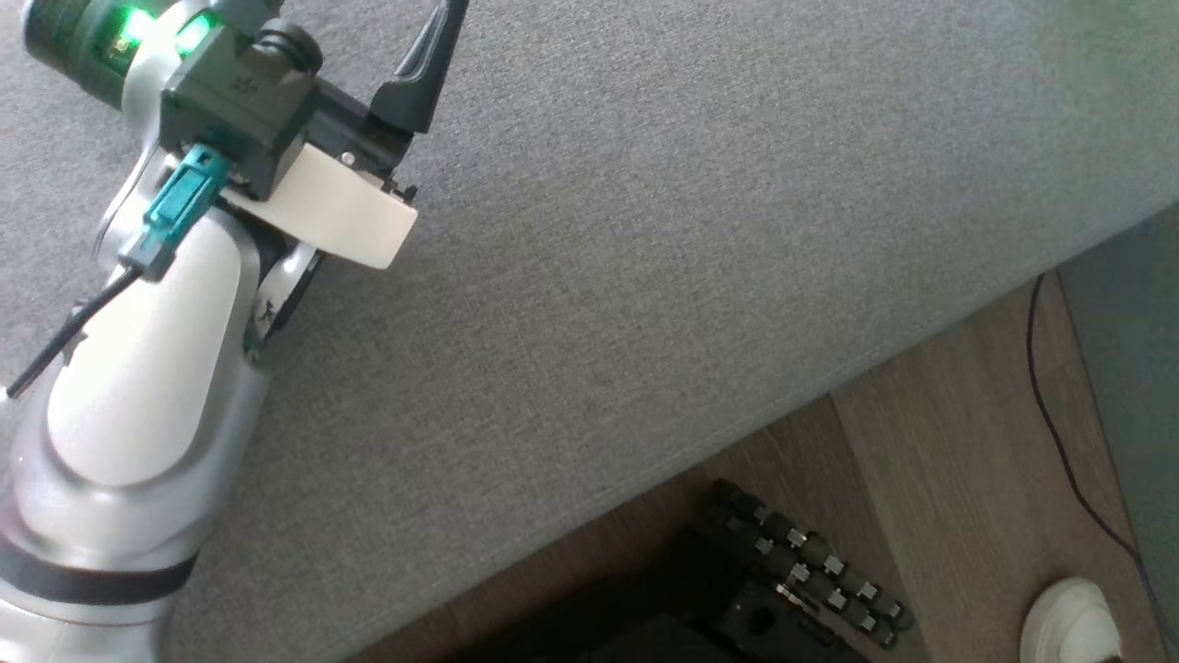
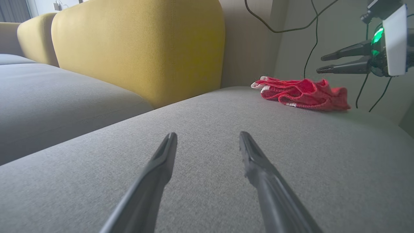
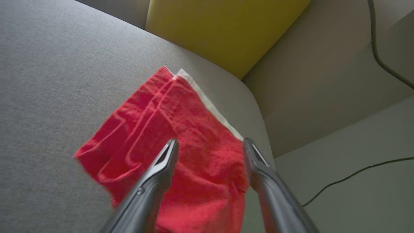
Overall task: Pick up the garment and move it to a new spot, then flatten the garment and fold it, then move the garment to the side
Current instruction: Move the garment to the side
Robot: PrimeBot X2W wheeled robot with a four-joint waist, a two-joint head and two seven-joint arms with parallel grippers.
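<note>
The right gripper (image 3: 210, 140) hangs with its two fingers spread wide, holding nothing, just above the red garment (image 3: 181, 129). The garment lies folded (a white edge shows along one side) near the corner of the grey sofa seat (image 3: 48, 81), close to the yellow backrest (image 3: 223, 29). The left gripper (image 2: 207, 133) is spread too, well apart from it.

Red knit garment (image 3: 155, 123), white band along one edge. Folded into rough rectangle, layers slightly rumpled. Lies flat on grey seat cushion (image 3: 42, 64), at cushion's corner, close to its edge.
</note>
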